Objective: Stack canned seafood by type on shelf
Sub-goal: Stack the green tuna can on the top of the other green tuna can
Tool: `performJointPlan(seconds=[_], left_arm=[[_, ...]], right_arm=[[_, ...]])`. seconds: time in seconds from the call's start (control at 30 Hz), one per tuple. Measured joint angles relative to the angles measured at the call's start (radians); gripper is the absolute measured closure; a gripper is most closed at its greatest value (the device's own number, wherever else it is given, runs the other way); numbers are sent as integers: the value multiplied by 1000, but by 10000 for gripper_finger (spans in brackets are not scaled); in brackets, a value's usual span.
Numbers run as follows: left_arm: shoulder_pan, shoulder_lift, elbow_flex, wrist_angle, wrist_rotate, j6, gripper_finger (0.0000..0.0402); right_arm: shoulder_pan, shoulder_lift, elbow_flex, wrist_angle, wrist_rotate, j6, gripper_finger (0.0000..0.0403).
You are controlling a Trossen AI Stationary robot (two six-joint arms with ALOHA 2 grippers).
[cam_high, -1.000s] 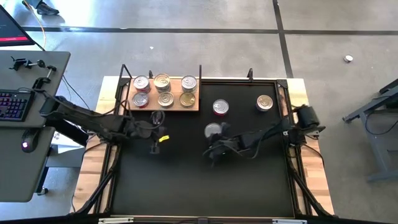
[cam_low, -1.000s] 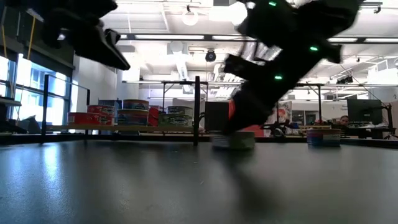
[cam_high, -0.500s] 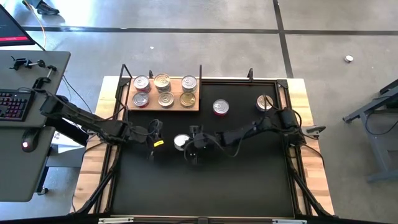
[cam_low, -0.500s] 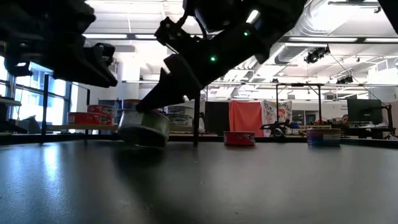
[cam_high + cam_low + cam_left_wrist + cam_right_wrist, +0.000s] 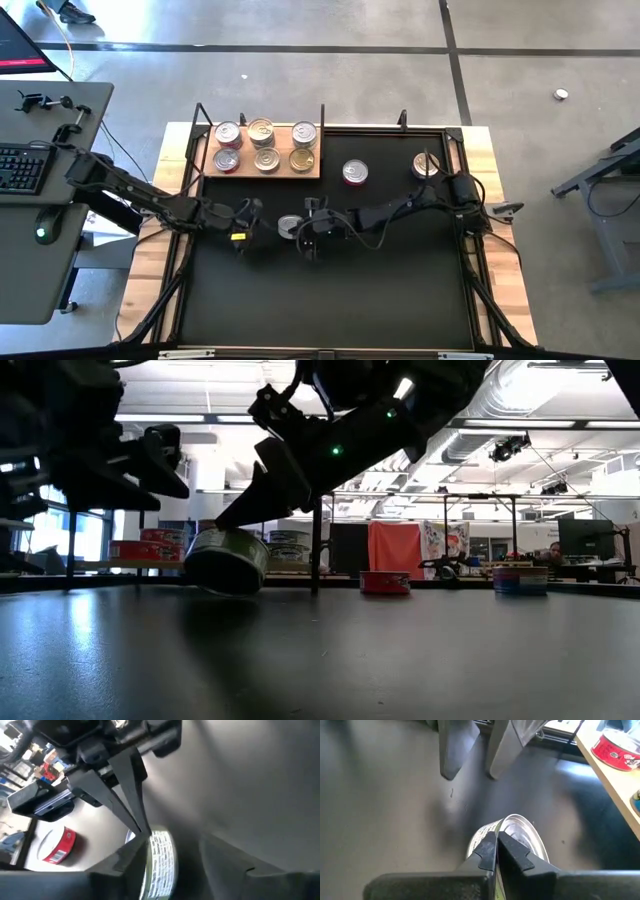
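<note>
My right gripper (image 5: pixel 303 229) is shut on one silver-lidded can of seafood (image 5: pixel 290 227), held above the middle of the black mat; the low view shows this can (image 5: pixel 228 560) tilted. My left gripper (image 5: pixel 251 213) stands open just to the can's left, and its two fingers (image 5: pixel 452 755) point at the can without touching it. The wooden shelf (image 5: pixel 262 173) at the far left carries several cans standing on their bases in two rows. A red-sided can (image 5: pixel 354 173) and a gold-lidded can (image 5: pixel 426 165) stand on the mat. My right gripper pinches the can's rim (image 5: pixel 496 834) between its two fingertips, one on the lid and one on the printed side wall. The fingers come slanting down from the table's right. The can is lifted clear of the mat and tilted, hanging below the fingertips.
Black upright posts (image 5: pixel 322 112) stand at the shelf's ends and the mat's far corners. The mat's near half (image 5: pixel 320 300) is bare. A desk with a keyboard (image 5: pixel 20 170) stands left of the table.
My right gripper has carried the can from the mat's right-middle toward the left edge, lifting and tilting it, and has stopped in front of my left gripper. My left gripper has sunk a little and rolled.
</note>
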Motion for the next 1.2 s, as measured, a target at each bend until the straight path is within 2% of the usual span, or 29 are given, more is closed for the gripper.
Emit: performJointPlan(seconds=[0.2, 0.4, 0.8, 0.9, 1.07, 1.2], left_arm=[[0, 90, 0, 4, -154, 106, 176], [0, 199, 0, 73, -264, 86, 165], [16, 396, 1, 304, -274, -43, 165], [16, 415, 1, 323, -274, -87, 176], [16, 421, 1, 317, -272, -180, 217], [16, 421, 1, 296, -272, -221, 249]], right_arm=[[-23, -1, 0, 14, -14, 6, 403], [-46, -1, 0, 45, -52, 40, 402], [-50, -3, 1, 52, -73, 57, 402], [-48, -3, 1, 57, -74, 58, 402], [-41, -3, 2, 122, -73, 53, 401], [-39, -5, 3, 162, -74, 77, 369]])
